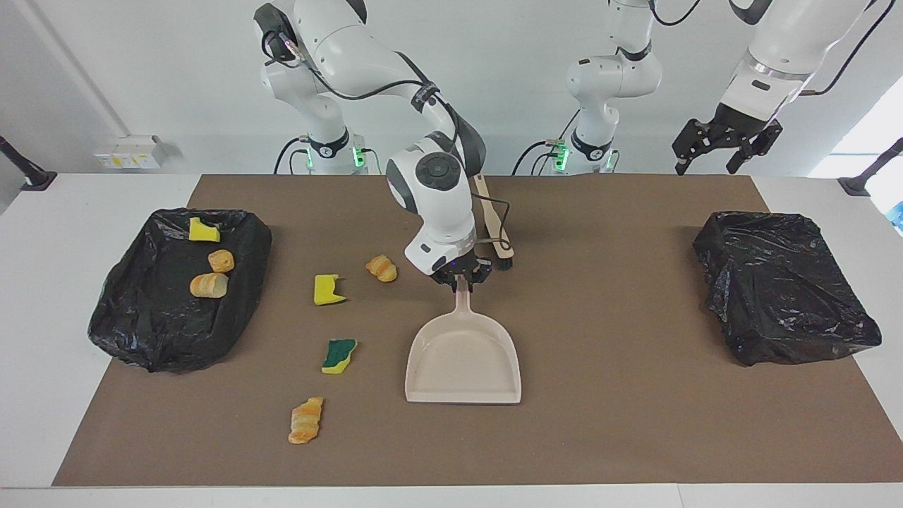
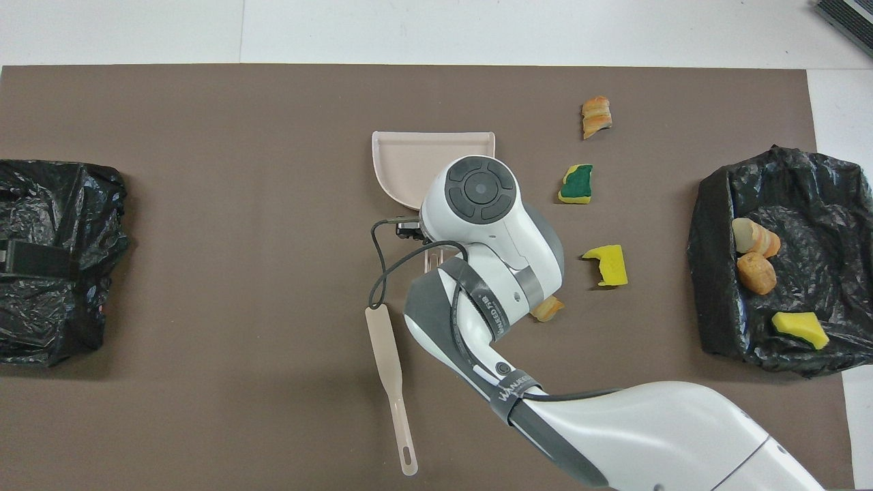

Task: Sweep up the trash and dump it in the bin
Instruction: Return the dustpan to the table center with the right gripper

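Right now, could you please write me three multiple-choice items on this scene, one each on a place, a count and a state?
1. Where does the dustpan lie? A in a bin; B on the brown mat; C on the brush.
2. How many trash pieces lie in the bin at the right arm's end? A one; B three; C five.
3. What does the dustpan hold? A nothing; B sponges; C bread.
Answers: 1 B, it lies flat on the mat, the right gripper at its handle; 2 B, one yellow sponge and two bread pieces show there; 3 A, its tray is bare. The left gripper waits open, raised above the left arm's end of the table.
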You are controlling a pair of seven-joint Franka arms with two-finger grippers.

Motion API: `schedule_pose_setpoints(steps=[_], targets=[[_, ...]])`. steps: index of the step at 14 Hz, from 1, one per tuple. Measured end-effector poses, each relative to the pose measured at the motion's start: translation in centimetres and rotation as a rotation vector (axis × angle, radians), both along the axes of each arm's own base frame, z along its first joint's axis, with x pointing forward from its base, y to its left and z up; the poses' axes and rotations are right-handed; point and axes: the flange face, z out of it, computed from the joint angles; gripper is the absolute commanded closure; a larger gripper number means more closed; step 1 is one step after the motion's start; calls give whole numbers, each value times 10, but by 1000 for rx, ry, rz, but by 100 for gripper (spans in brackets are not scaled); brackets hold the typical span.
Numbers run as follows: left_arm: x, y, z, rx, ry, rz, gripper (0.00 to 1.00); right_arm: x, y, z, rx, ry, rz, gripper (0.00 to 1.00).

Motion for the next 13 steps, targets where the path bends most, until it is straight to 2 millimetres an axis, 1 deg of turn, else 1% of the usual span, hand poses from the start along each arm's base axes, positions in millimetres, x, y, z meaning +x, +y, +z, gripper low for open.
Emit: schedule_pose_setpoints(steps=[2, 3, 5, 6, 8, 10, 13], targets=[[-3, 2, 3, -6, -3, 4, 0, 1, -3, 14, 4, -14, -5, 0], [-4, 3, 4, -7, -3, 6, 0, -3, -5, 25, -2, -13, -1, 0], [-3, 5, 3, -8, -1, 10, 0, -22, -5, 50, -21, -2, 15, 0], [-4, 6, 4, -8, -1, 11, 0, -38, -3, 59, -28, 4, 27, 0], [-4, 6, 3, -9, -1, 11, 0, -77, 4, 68, -33, 25, 56, 0], [0, 5, 2, -10, -20, 12, 0, -119, 15, 67, -44, 47, 96, 0], [22, 2, -10, -22, -125, 17, 0, -176, 30, 58, -67, 75, 161, 0]])
